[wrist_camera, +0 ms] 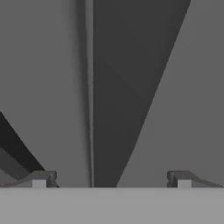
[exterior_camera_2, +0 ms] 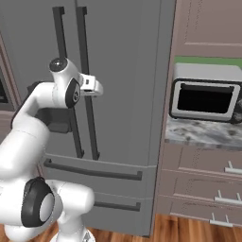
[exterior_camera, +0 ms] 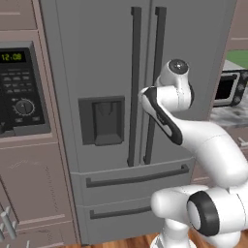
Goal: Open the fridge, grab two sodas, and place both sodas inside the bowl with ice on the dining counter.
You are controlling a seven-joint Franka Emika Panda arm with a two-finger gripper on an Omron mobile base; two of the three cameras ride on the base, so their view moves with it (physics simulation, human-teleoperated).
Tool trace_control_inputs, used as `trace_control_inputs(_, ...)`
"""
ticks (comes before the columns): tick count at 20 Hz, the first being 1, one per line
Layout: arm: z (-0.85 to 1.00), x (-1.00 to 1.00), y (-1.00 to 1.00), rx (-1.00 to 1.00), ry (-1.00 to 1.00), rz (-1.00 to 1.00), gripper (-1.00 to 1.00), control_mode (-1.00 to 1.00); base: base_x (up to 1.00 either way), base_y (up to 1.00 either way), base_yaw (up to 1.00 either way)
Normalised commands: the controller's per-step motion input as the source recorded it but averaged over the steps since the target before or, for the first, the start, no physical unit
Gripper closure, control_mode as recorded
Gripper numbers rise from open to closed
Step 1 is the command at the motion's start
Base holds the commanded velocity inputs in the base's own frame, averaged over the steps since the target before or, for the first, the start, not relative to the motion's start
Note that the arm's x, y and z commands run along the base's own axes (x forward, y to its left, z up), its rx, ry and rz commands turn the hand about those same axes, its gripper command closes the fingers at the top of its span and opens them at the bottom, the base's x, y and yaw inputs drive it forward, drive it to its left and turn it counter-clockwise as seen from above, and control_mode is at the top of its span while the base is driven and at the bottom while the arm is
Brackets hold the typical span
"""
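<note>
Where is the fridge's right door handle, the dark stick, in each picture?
Left base view: the right door handle runs down the upper middle, partly behind the arm.
Right base view: it stands upper left, just beside the gripper.
Hand view: the broad dark band up the middle is probably it.
Shared landmark: the seam between the fridge doors.

Flat even light (perhaps slightly soft)

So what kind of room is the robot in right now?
A home kitchen, by the look of it: a tall grey fridge with its doors shut, a toaster oven on a marbled counter, and brown cabinets around them.
</note>
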Motion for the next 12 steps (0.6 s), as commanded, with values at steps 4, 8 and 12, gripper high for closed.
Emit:
trace_control_inputs(4,-0.02,0.32,0.01,0.0,0.0,0.0,-1.0,-1.0,0.0,0.0,0.0)
trace_control_inputs(8,-0.06,0.32,0.01,0.0,0.0,0.0,-1.0,-1.0,0.0,0.0,0.0)
trace_control_inputs(12,-0.06,0.34,0.0,0.0,0.0,0.0,-1.0,-1.0,0.0,0.0,0.0)
